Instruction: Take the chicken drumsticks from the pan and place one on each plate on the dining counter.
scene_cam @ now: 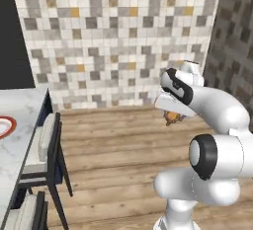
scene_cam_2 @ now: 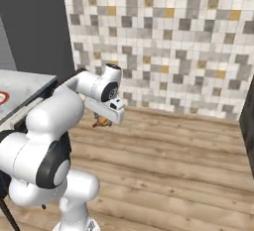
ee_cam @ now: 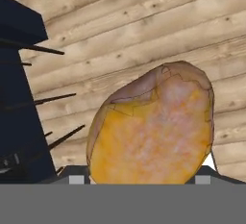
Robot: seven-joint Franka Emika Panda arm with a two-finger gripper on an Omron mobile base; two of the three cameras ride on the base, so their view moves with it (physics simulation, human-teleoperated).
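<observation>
The gripper hangs over the wooden floor, folded in close to the robot's own body, with its jaws clamped on a chicken drumstick. In the hand view the drumstick sits right between the finger tips and juts out ahead of them; in the side views a little orange-brown shows just under the hand.

The step in hand looks like the carry to a plate. To do it well, the robot should keep the grip firm and the hand level while the base drives, then bring the gripper over the middle of a plate and lower it close before letting go, so the drumstick does not roll off.

The dining counter lies well off to the gripper's left, with stools beside it.

Counted: one drumstick, in the jaws. One plate, red-rimmed and only partly seen, on the counter's edge. Two stools.
</observation>
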